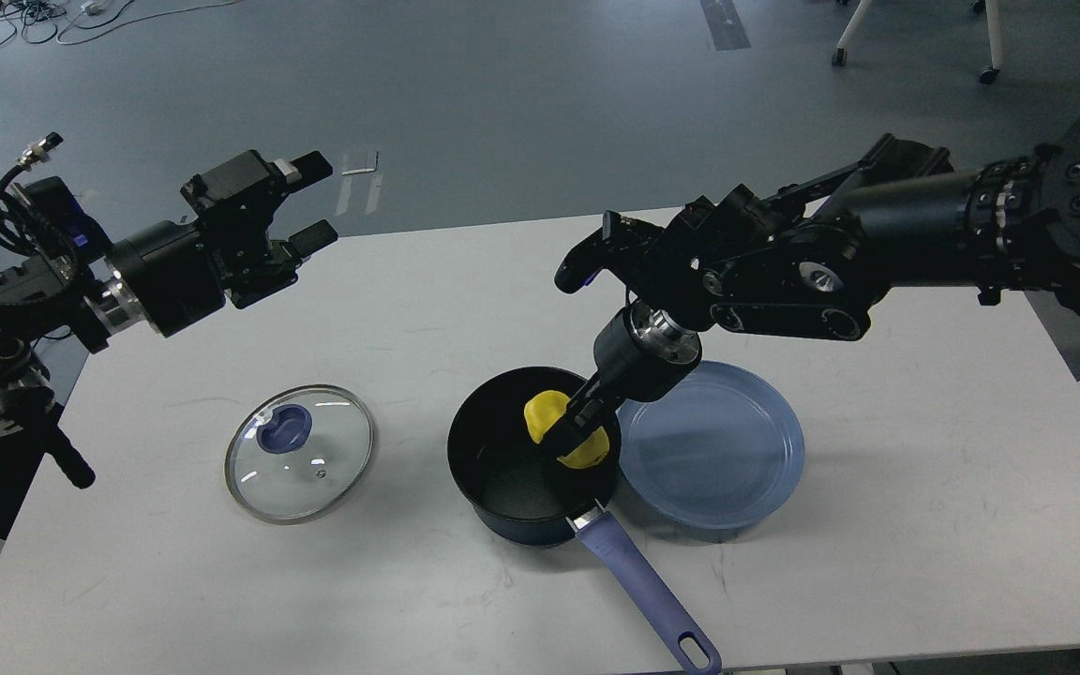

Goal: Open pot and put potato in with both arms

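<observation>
My right end effector [576, 433] reaches down into pot [502, 469], fingers closed around potato [547, 412] just inside rim. My left end effector [301, 206] hangs above desk [924, 487], fingers spread, holding nothing. Glass lid [300, 451] lies flat left of pot; blue plate [711, 444] touches pot's right side.

Left tool [307, 204] hangs raised with fingers spread wide, while the right tool [576, 433] points steeply down, fingers pinched together.
</observation>
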